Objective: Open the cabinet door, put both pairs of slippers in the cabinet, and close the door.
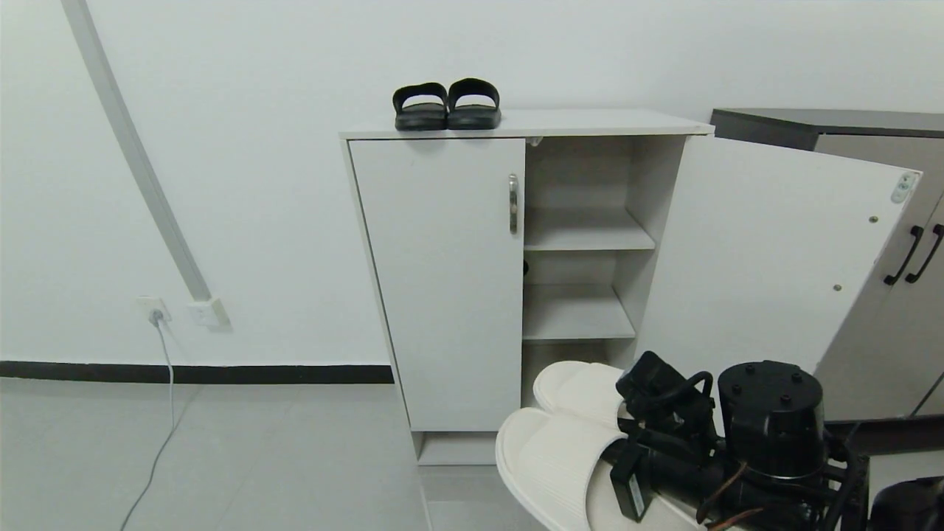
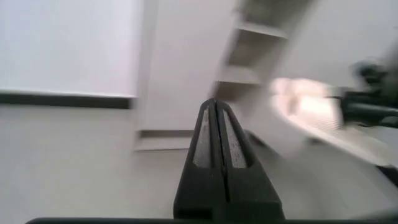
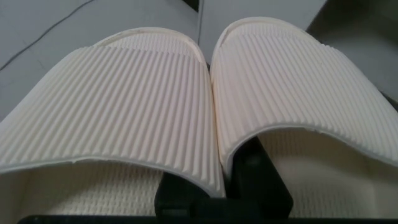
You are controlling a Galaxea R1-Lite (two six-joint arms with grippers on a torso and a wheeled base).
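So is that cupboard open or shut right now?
Half open. The right door is swung wide, showing the shelves inside; the left door is shut.

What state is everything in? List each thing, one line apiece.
right cabinet door: swung open
left cabinet door: shut
white slippers: held together, not yet shelved
black slippers: paired on cabinet top
right gripper: shut on white slippers
left gripper: shut, empty
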